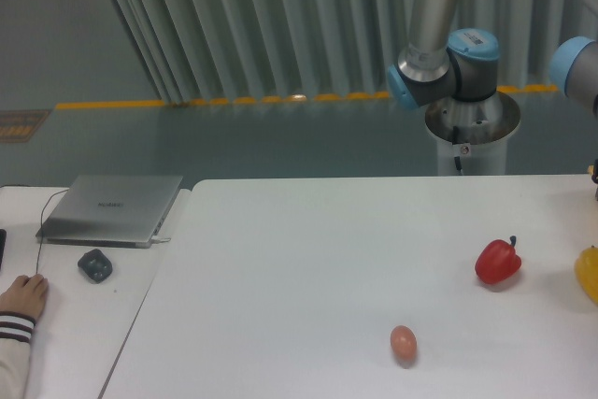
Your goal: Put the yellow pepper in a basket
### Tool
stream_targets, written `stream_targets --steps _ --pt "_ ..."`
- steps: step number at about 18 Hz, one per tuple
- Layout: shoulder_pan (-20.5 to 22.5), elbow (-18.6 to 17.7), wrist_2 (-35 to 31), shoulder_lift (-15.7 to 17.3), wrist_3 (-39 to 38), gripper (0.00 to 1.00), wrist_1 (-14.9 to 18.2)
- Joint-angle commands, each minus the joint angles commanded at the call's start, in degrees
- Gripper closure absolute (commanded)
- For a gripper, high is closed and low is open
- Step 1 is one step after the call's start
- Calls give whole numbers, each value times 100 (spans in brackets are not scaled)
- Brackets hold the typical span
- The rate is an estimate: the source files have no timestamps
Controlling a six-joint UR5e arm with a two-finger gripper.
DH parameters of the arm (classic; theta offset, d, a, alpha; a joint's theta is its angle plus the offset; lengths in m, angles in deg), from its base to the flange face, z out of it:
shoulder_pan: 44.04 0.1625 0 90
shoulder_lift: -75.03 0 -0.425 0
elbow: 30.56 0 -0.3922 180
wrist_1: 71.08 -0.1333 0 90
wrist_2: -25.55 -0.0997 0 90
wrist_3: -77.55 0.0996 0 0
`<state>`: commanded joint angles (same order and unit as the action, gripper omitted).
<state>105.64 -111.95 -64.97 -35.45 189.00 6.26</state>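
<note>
The yellow pepper shows only partly at the table's right edge, just right of the red pepper. The gripper is out of view, so its state and places relative to it cannot be told.

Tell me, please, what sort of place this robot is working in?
Probably a robotics lab or industrial test area: a grey-and-blue jointed robot arm on a pedestal, a yellow line painted on the floor, and a closed silver laptop on a side desk.
</note>
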Motion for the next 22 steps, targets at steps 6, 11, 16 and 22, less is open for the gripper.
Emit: stream_targets --steps 6,11,16,22 --pt "-9 -62 9 35 9 0 -26" --pt "-18 -465 -17 79 -149 0 -376" --pt "-35 -817 79 334 -1579 0 -659" --pt "-132 -905 158 404 -3329 0 -659"
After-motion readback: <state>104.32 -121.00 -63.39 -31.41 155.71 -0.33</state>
